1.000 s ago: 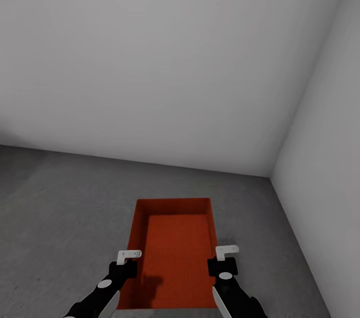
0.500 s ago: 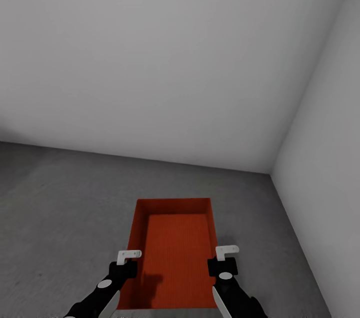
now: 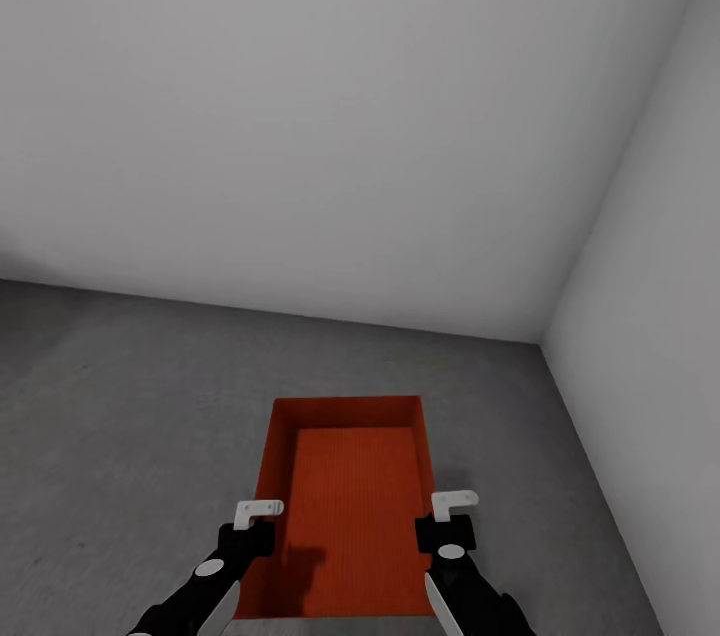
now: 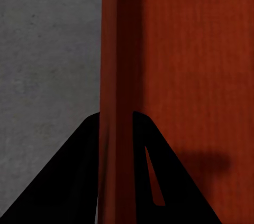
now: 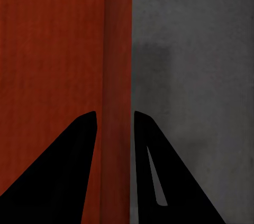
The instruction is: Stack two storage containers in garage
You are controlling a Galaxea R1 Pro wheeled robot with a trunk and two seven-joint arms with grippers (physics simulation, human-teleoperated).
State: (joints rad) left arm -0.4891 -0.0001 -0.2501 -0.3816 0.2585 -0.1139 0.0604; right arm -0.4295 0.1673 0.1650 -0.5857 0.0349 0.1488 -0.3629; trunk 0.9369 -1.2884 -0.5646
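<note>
So the orange-red storage container [image 3: 348, 506] sits between the two claws, over the grey concrete floor [image 3: 120, 436] near the white wall corner. Left gripper [image 4: 115, 129] pinches the bin's left long wall, one finger inside, one outside. Right gripper [image 5: 115, 129] does the same on the right wall. Both are narrow, clamped on the rim.

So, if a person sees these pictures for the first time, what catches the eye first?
The orange-red storage container stands out first, low in the head view over the grey concrete floor. Next come the two tools: the left tool straddles its left wall and the right tool its right wall. Behind, plain white walls meet in a corner.
</note>
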